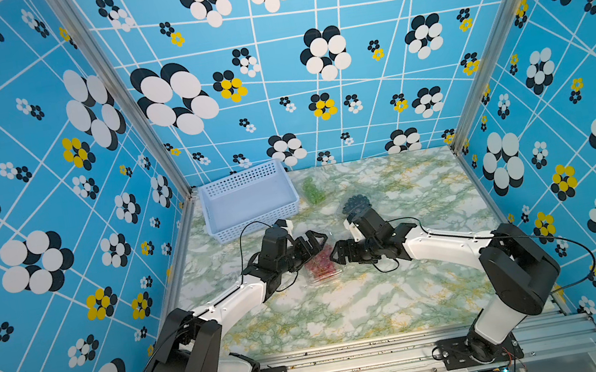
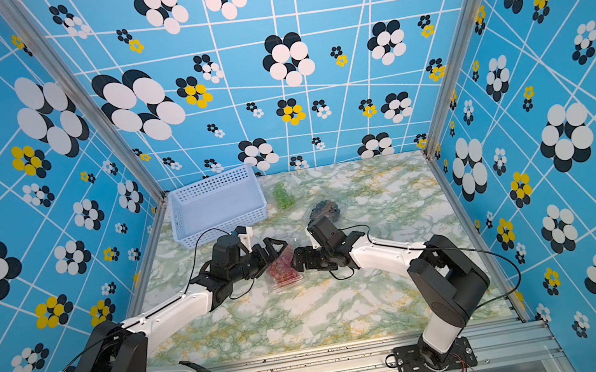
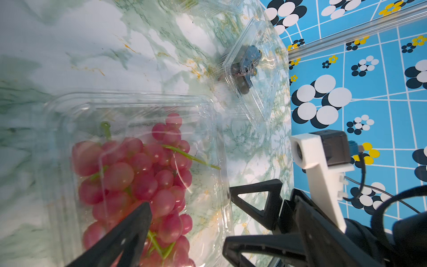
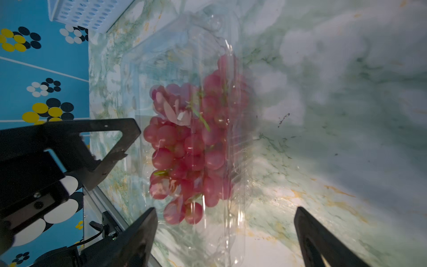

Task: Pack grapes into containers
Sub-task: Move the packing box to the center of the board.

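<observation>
Pinkish-red grapes (image 1: 320,263) (image 3: 138,175) (image 4: 189,148) lie inside a clear clamshell container (image 1: 326,277) (image 3: 215,143) (image 4: 233,231) at mid-table. My left gripper (image 1: 316,243) hangs open at the container's left side, one finger (image 3: 131,228) over the grapes. My right gripper (image 1: 339,256) (image 4: 225,217) faces it from the right. It is open, its fingers (image 4: 141,231) wide apart either side of the container's near end. Green grapes (image 1: 313,190) and dark grapes (image 1: 356,203) (image 3: 245,67) sit farther back, each in a clear container. Whether the red bunch's lid is snapped down I cannot tell.
A pale blue perforated basket (image 1: 257,224) (image 4: 87,13) stands at the back left, with nothing in it. The two grippers are close together, tips nearly meeting over the container. Bare marble tabletop (image 1: 330,312) stretches toward the front edge.
</observation>
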{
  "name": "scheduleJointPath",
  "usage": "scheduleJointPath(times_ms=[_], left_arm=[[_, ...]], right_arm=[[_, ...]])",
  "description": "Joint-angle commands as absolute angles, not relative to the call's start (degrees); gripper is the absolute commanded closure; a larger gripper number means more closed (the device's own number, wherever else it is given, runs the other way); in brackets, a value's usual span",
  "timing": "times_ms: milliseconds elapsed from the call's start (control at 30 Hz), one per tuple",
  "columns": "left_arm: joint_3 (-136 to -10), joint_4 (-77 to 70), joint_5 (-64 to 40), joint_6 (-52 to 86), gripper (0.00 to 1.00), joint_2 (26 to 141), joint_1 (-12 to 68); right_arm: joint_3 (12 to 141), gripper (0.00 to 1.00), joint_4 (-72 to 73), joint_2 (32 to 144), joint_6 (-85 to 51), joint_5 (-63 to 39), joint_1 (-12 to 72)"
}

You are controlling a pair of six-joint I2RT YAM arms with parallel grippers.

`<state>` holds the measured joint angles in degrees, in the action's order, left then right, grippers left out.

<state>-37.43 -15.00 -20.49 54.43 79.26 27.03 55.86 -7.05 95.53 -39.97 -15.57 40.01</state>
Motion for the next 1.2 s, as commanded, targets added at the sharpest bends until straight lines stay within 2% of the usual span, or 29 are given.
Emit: scheduleJointPath(times_ms=[0, 267, 567, 700, 967, 1167], left_arm=[[-36.3, -11.9, -19.5, 53.2, 0.0, 76.9, 25.9], [-35.2, -8.7, -20.5, 52.0, 0.01, 72.7, 23.3], [-31.1, 5.8, -17.3, 48.2, 0.01, 56.7, 18.1], [-28.9, 9.8, -21.0, 47.9, 0.0, 51.7, 14.7], [-23.2, 5.4, -24.2, 52.0, 0.0, 50.0, 14.0], [-26.3, 3.7, -24.4, 51.3, 0.01, 53.2, 13.1]], right_arm=[[56.0, 0.11, -3.7, 97.3, -41.1, -17.3, 40.5], [57.3, 0.17, -0.7, 100.8, -42.7, -17.3, 42.0], [61.5, 0.21, 0.5, 105.9, -45.4, -16.1, 43.2], [65.5, 0.24, -0.5, 109.3, -46.2, -15.7, 44.0], [75.5, 0.25, -2.5, 116.9, -48.1, -15.6, 44.5], [83.3, 0.25, -6.9, 120.0, -46.6, -15.3, 44.2]])
